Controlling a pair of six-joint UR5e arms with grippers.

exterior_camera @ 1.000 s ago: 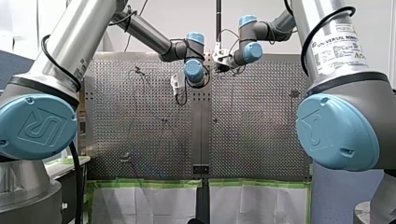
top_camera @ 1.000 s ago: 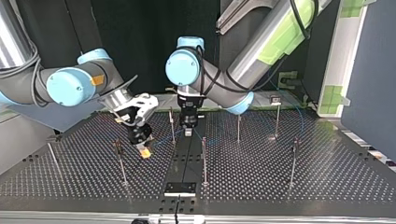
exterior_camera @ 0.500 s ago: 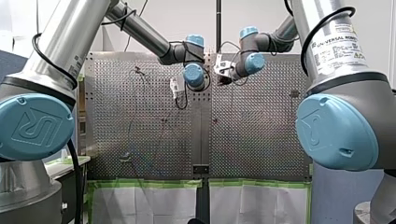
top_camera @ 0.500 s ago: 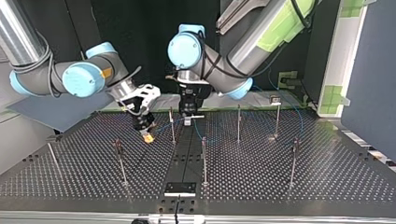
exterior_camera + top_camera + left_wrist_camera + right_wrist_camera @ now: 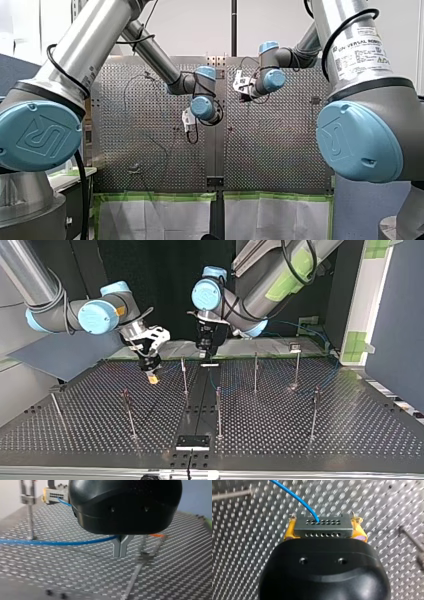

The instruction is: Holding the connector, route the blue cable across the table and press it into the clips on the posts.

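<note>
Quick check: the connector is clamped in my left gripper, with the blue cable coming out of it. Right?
Not quite: the connector is clamped in my right gripper, between its yellow pads, as the right wrist view shows. The blue cable does come out of it. My left gripper has only the cable at its fingers, no connector.

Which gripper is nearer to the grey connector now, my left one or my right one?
Right. My right gripper clamps the connector between its yellow pads; my left gripper is apart from it, shut on the blue cable further along.
</note>
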